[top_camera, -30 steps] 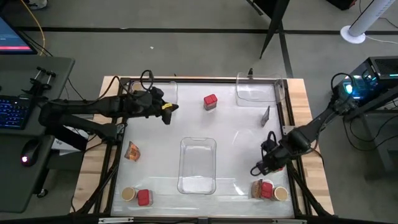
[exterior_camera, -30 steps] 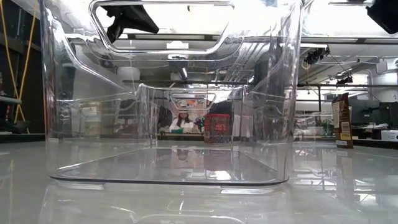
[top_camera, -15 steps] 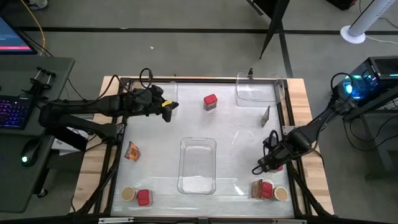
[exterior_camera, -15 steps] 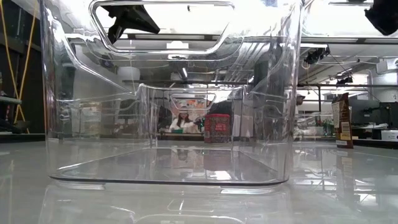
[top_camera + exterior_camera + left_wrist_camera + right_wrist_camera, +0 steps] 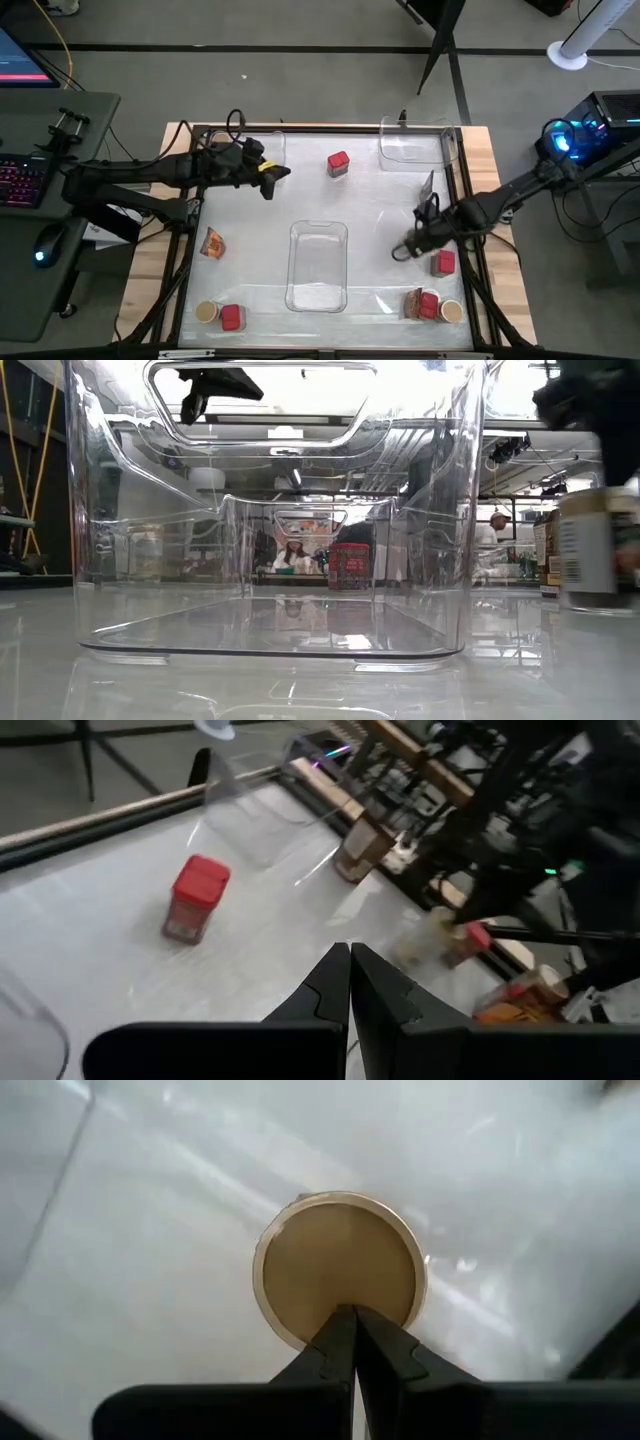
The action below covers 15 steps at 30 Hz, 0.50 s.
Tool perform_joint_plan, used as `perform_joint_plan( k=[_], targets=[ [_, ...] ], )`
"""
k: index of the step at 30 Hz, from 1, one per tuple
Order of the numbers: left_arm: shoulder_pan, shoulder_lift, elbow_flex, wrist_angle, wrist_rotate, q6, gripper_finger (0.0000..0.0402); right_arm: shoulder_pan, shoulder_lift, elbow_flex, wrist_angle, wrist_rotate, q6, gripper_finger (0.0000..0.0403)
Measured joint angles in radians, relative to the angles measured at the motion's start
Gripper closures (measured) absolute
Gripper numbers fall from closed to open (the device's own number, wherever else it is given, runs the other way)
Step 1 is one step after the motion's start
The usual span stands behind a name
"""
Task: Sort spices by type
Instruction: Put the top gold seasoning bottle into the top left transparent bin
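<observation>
Jar (image 5: 340,1270) upright — tan lid skyward, held

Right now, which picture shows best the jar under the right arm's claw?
The right wrist view: the jar's tan lid is in the middle of the picture, just beyond the shut right claw. The low view shows it blurred at the edge. From above, the arm hides it. The left wrist view shows only a blur.

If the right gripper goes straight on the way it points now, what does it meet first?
Most likely the table top, beneath the round jar with a tan lid held in the shut right gripper; how far apart they are is unclear.
</observation>
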Motion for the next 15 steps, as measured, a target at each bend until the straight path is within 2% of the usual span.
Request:
perform_joint_plan(
  k=[4,8,15],
  targets=[
    [0.000,0.000,0.000,0.045,0.033,0.022,0.0402,-0.136,0.002,-0.003,0.082,0.069,-0.139,0.0403],
    [0.000,0.000,0.000,0.068,0.111,0.047,0.0401,-0.266,0.017,-0.005,0.213,0.080,-0.296,0.0403],
    [0.000,0.000,0.000,0.069,0.153,0.031,0.0401,-0.425,0.146,-0.002,0.510,-0.025,-0.525,0.0403]
  ],
)
